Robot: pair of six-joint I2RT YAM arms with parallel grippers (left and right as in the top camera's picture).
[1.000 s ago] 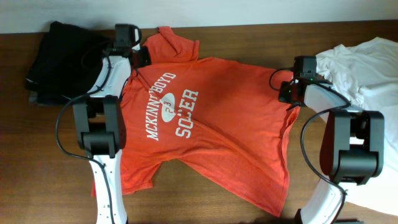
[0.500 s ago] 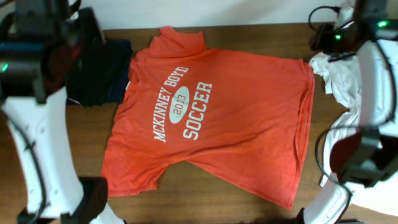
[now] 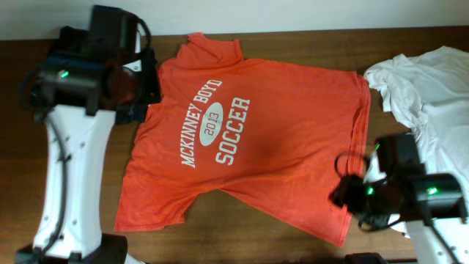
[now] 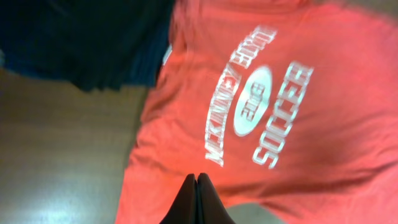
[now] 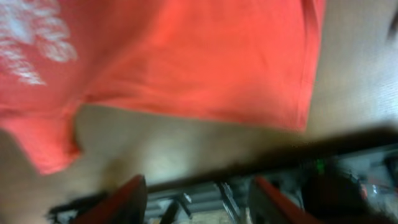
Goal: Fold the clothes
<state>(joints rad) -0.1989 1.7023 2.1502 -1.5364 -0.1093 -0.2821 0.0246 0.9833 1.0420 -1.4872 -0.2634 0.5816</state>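
Orange shirt (image 3: 293, 132) lies lengthwise left-right, collar left, hasn't budged; left gripper (image 4: 198, 190) pinched closed, right gripper (image 5: 199, 199) gaping, empty.

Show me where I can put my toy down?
Bare table shows on the robot's side of the orange shirt, and along the far edge between its collar and the white shirt. Crowded: dark clothes far left, white shirt right.

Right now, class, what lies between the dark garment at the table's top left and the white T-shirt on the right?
The orange-red soccer T-shirt, spread flat with its lettering up, fills that stretch; the overhead view shows it.
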